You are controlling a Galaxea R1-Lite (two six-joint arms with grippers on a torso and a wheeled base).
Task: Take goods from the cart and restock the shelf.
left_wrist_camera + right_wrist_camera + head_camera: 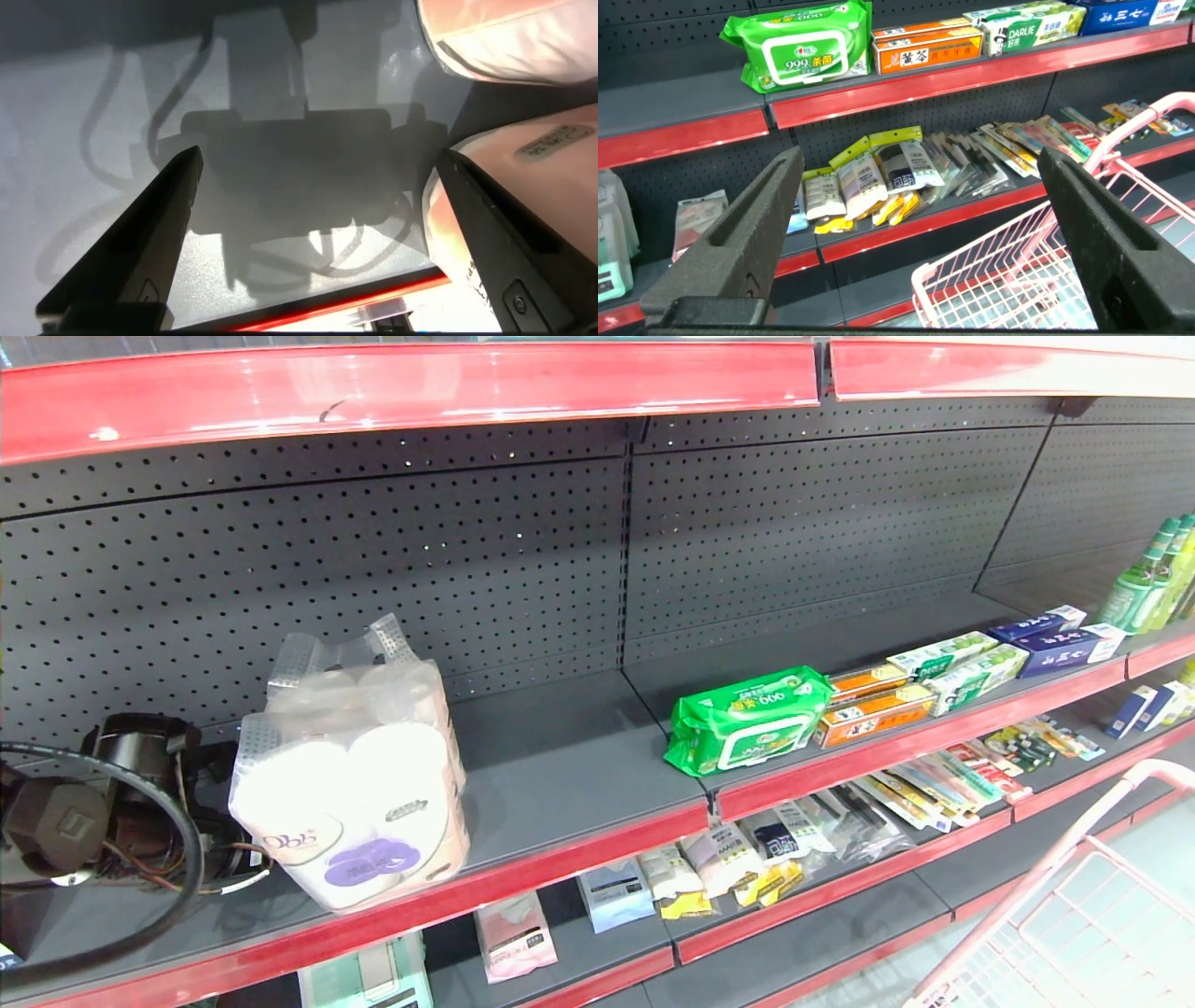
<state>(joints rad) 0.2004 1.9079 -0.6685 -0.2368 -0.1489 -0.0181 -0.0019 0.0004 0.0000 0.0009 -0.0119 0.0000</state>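
Now, toilet rolls, clear wrap, purple label

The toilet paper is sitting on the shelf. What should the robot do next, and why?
Probably draw the left gripper back off the shelf: its jaws stand open, and the toilet paper pack rests on the shelf beside it.

Non-task stock, head view: green soft pack of wet wipes with a white flap, centre-right, lying flat. Two orange-and-white cardboard boxes touch its right side. Next come green-and-white cardboard boxes, then dark blue cardboard boxes, all one row running up to the right. Green plastic bottles upright at right edge. Row below: pink flat pouch bottom centre, pale blue flat pouch just right of it, white-and-yellow sachets overlapping, blister-packed toothbrushes fanned further right.
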